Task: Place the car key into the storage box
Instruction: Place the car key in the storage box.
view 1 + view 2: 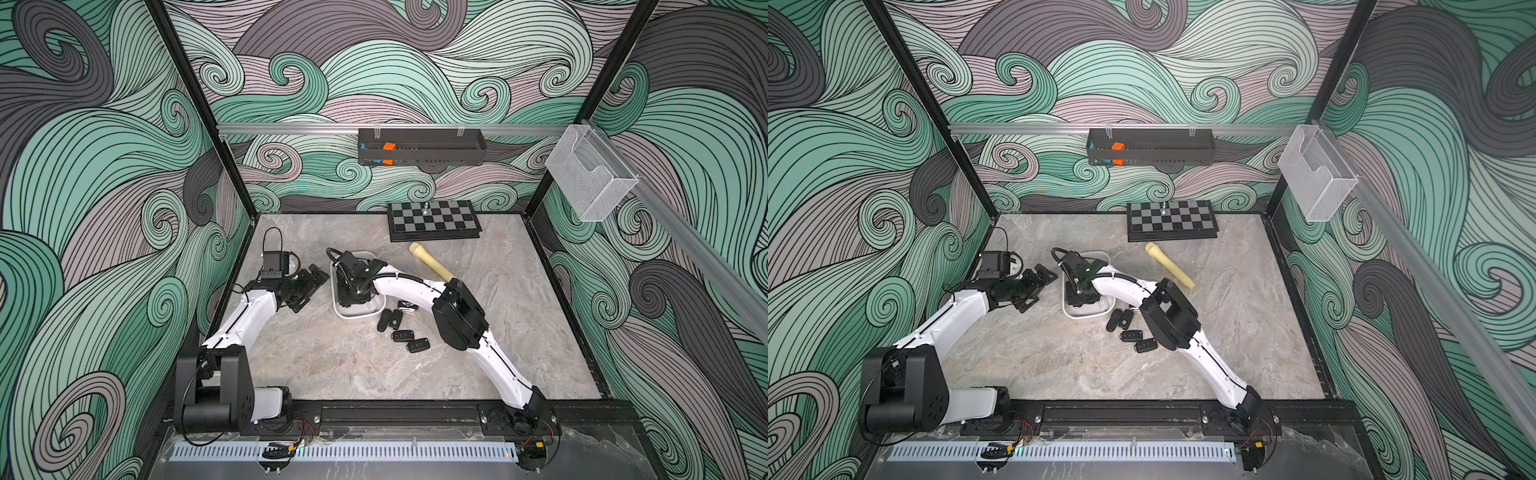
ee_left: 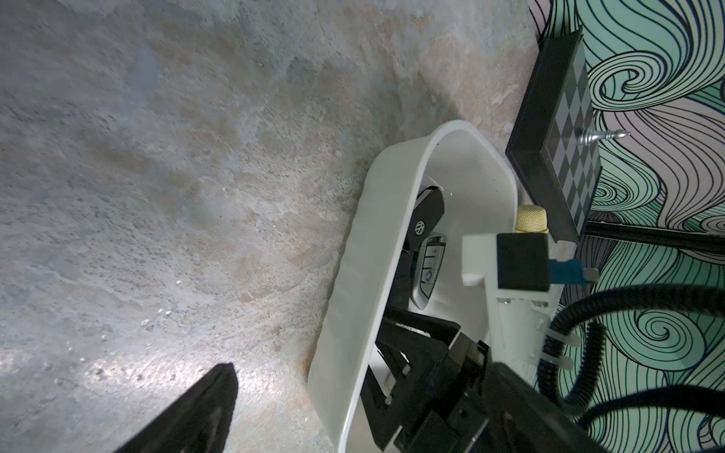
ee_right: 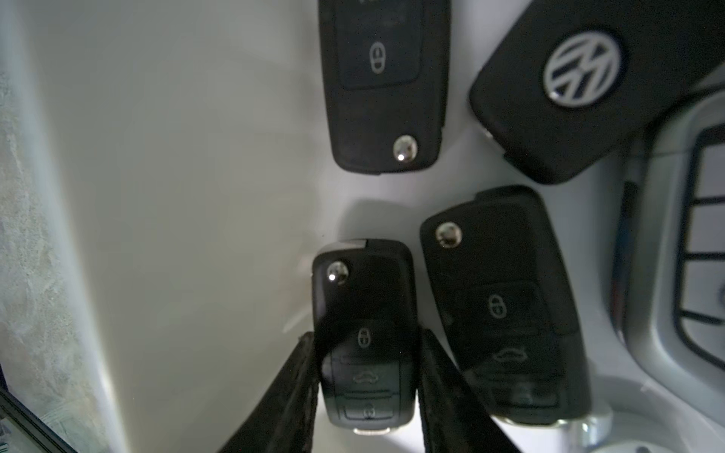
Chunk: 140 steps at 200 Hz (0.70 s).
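Observation:
The white storage box [image 1: 353, 318] sits mid-table and shows in both top views [image 1: 1084, 314]. My right gripper [image 1: 351, 291] reaches down into it. In the right wrist view a black car key [image 3: 365, 313] is held just above the box floor [image 3: 196, 196] between the fingers of the right gripper [image 3: 367, 341]. The fingers touch it on both sides. Three more black keys [image 3: 386, 78] and a silver fob [image 3: 686, 255] lie in the box. My left gripper [image 1: 311, 291] hangs wide open and empty just left of the box.
Several black car keys [image 1: 402, 336] lie loose on the table right of the box, under my right arm. A cream flashlight [image 1: 430, 262] and a chessboard [image 1: 434, 220] lie behind. A black tray [image 1: 419, 151] and a clear mesh holder [image 1: 590, 174] hang on the walls.

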Tool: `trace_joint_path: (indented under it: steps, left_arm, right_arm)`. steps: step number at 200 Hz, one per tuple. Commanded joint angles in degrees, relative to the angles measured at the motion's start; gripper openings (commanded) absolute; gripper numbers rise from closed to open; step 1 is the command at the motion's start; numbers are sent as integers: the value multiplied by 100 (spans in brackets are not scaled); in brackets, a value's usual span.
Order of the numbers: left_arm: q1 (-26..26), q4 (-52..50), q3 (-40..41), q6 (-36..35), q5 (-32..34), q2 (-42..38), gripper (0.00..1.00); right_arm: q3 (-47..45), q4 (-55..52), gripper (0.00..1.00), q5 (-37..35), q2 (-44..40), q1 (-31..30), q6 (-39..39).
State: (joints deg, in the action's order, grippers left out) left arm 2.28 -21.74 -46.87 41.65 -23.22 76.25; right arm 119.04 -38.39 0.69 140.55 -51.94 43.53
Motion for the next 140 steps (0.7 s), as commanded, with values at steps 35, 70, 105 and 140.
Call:
trace_joint_path:
  steps: [35, 70, 105, 140]
  left_arm:
    - [53, 227, -69, -213, -134, 145, 99]
    - [53, 548, -102, -234, -392, 487, 99]
    - [42, 733, -241, -256, -718, 1122, 99]
    - [11, 902, -413, -193, -1052, 1486, 99]
  right_arm:
    - [155, -97, 55, -261, -259, 0, -141]
    - [-21, -89, 59, -457, -834, 52, -521]
    - [-543, -82, 63, -582, -1639, 148, -937]
    - [-1509, -73, 67, -865, -2677, 275, -1384]
